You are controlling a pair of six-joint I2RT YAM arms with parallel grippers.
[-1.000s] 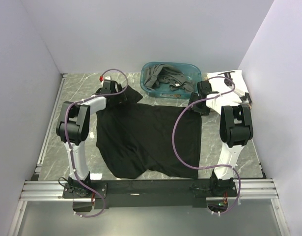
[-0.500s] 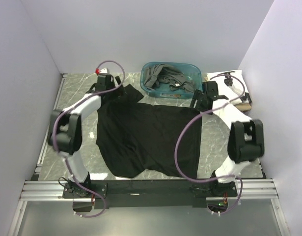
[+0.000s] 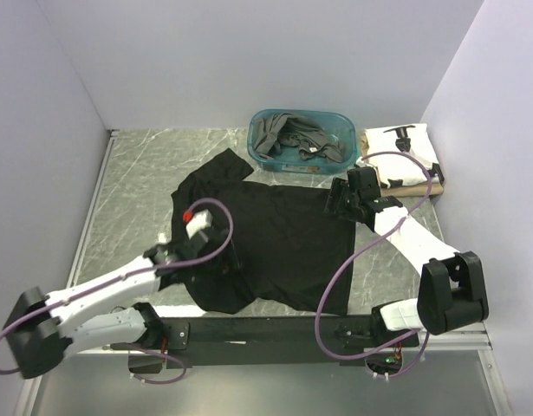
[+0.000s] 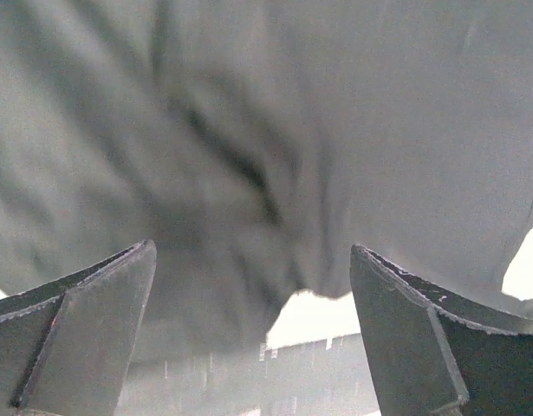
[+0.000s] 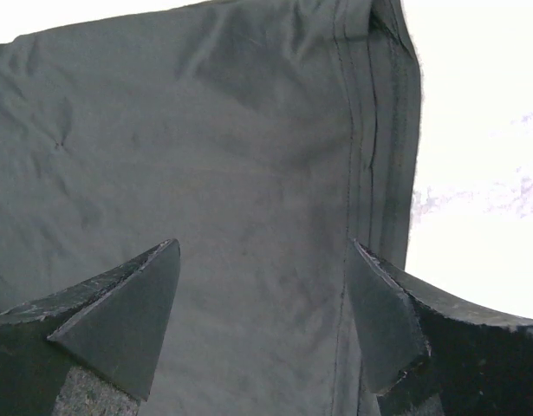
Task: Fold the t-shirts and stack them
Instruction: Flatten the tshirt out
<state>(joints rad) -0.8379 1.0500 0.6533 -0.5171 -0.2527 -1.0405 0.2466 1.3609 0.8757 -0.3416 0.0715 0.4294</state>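
While one black t-shirt lies spread, two folded t-shirts sit stacked.

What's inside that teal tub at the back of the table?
Crumpled dark grey t-shirts lie bunched together in the teal tub. How many there are cannot be told, and whatever lies beneath them is covered.

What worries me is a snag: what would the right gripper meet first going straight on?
Most likely the black shirt: the right gripper, jaws open, faces cloth just inside its hemmed edge, nothing between. Depth is unclear.
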